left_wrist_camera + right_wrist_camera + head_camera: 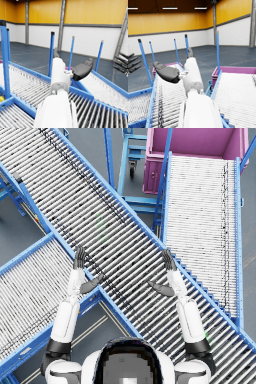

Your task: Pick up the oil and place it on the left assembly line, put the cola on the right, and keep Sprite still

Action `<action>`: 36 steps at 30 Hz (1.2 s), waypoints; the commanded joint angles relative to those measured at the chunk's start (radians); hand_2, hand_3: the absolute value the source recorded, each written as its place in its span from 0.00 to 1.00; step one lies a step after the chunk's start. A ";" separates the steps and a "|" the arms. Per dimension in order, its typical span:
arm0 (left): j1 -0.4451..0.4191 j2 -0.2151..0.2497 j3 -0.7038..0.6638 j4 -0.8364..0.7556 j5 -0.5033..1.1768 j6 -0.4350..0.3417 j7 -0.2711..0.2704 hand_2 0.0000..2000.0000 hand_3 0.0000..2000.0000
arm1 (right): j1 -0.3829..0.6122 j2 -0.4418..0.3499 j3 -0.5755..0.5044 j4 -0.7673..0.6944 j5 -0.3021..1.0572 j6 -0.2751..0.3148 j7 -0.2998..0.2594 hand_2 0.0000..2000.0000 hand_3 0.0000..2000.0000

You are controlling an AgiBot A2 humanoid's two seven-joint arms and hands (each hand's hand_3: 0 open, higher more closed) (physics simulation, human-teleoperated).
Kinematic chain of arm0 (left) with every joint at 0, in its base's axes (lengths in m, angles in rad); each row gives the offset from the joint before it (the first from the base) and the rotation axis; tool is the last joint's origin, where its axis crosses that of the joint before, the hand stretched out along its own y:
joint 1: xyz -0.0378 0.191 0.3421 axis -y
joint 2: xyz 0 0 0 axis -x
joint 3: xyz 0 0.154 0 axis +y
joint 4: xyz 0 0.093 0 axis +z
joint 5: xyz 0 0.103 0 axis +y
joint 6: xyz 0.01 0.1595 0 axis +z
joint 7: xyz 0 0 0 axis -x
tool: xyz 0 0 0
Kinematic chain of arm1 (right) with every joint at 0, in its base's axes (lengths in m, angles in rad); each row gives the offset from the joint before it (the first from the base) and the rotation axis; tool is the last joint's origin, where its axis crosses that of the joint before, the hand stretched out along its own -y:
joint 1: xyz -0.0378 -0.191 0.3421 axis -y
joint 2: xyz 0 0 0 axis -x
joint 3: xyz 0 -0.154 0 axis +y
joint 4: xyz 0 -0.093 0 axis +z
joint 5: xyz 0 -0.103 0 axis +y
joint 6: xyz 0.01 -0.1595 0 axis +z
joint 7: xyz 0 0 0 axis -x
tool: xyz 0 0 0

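- Left hand point(81, 269) and right hand point(170, 272) are hovering wide, empty, over the middle conveyor point(115, 228).
- Pink bin point(200, 143) is sitting at the right conveyor's point(200, 228) far end.
- I'm unable to tell where oil, cola, Sprite are sitting.

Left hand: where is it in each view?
Head view: left hand, lower left of centre, over the roller conveyor.
Left wrist view: left hand at its forearm's end, near centre.
Right wrist view: only its fingers, at the frame edge.
Shared landmark: the roller conveyor.
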 commanded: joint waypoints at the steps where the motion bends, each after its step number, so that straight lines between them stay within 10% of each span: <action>1: 0.000 0.000 0.000 0.000 0.000 0.000 0.000 0.00 0.00 | 0.000 0.000 0.000 0.000 0.000 0.000 0.000 0.00 0.00; 22: 0.000 0.000 0.000 0.000 0.000 0.000 0.000 0.00 0.00 | 0.000 0.000 0.000 0.000 0.000 0.000 0.000 0.00 0.00; 36: 0.197 0.093 -0.183 0.034 0.000 -0.099 -0.099 0.00 0.00 | 0.134 -0.081 -0.176 0.030 0.000 -0.098 0.100 0.00 0.00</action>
